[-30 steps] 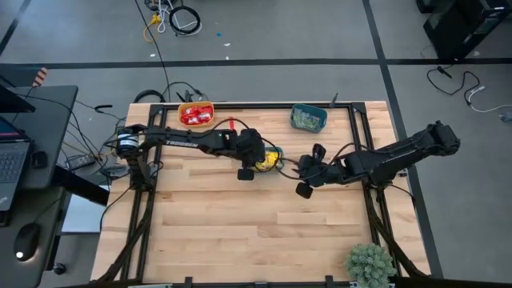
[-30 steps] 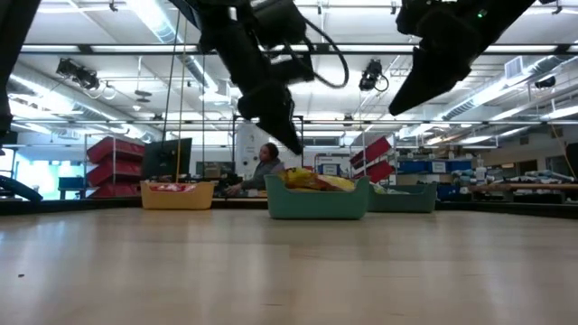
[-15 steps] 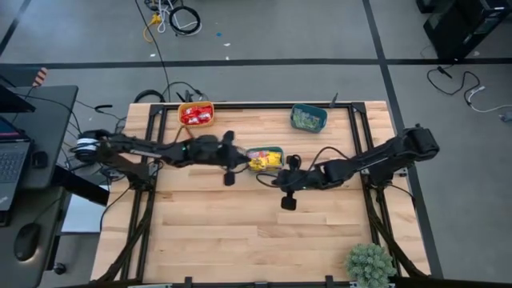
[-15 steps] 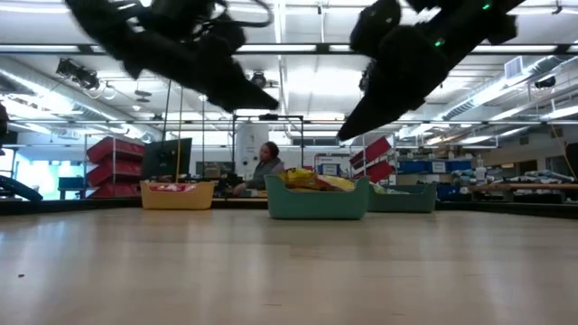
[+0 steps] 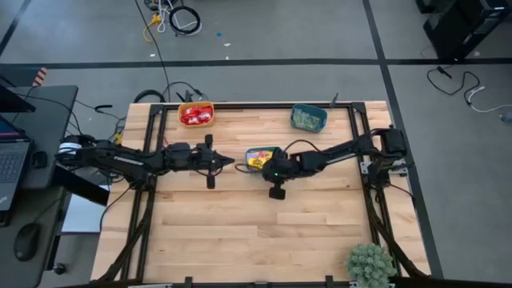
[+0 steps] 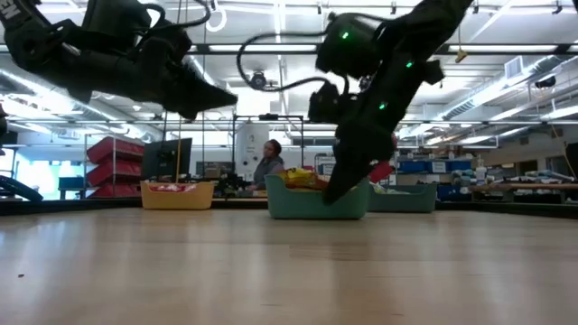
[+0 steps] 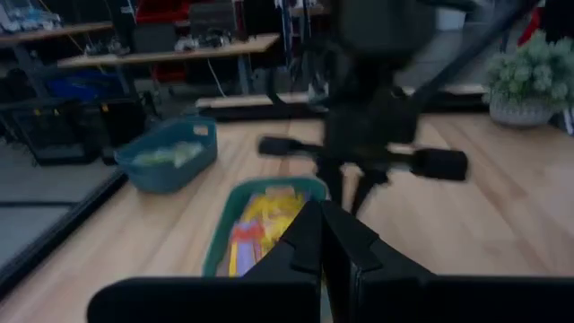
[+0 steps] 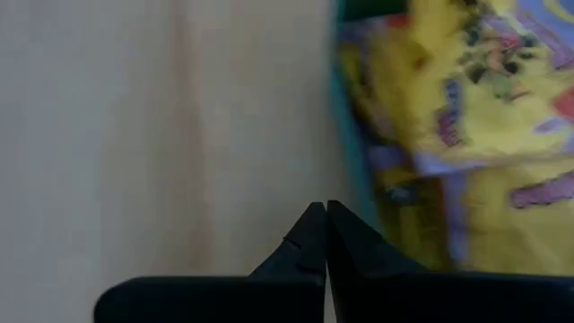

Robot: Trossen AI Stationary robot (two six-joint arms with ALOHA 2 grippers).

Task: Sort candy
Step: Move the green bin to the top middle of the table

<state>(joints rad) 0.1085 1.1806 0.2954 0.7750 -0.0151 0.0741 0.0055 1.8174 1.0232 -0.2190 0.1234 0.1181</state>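
From above, the left gripper (image 5: 232, 162) was stretched out well above the wooden table (image 5: 240, 232), its fingers pressed together and empty, with the teal bowl of yellow candy (image 5: 264, 158) just beyond its tip. The right gripper (image 5: 258, 166) sat at that bowl's near corner, also closed and empty. Farther from both grippers, along the table's back edge, an orange bowl of red candy (image 5: 196, 114) stood beyond the left arm and a second teal bowl of pale green candy (image 5: 308, 118) beyond the right arm; a potted plant (image 5: 370, 262) occupied the near right corner. At table height, the left gripper (image 6: 221, 93) hung well above the tabletop with its fingers meeting in a point, while the right gripper (image 6: 332, 191) reached down in front of the teal bowl (image 6: 316, 200), whose yellow packets (image 6: 312, 180) heaped above the rim; the orange bowl (image 6: 177, 193) stood off to one side, and a person (image 6: 268, 164) sat in the room behind. Past the left wrist's closed fingers (image 7: 323, 235), the bowl of yellow candy (image 7: 256, 229) lay directly ahead, the blurred right arm (image 7: 377, 135) above it, and the pale green candy's bowl (image 7: 168, 155) farther off. Past the right wrist's shut fingers (image 8: 318, 235), the yellow packets (image 8: 466, 117) lay just beside the tips, inside the bowl's teal rim (image 8: 345, 135).
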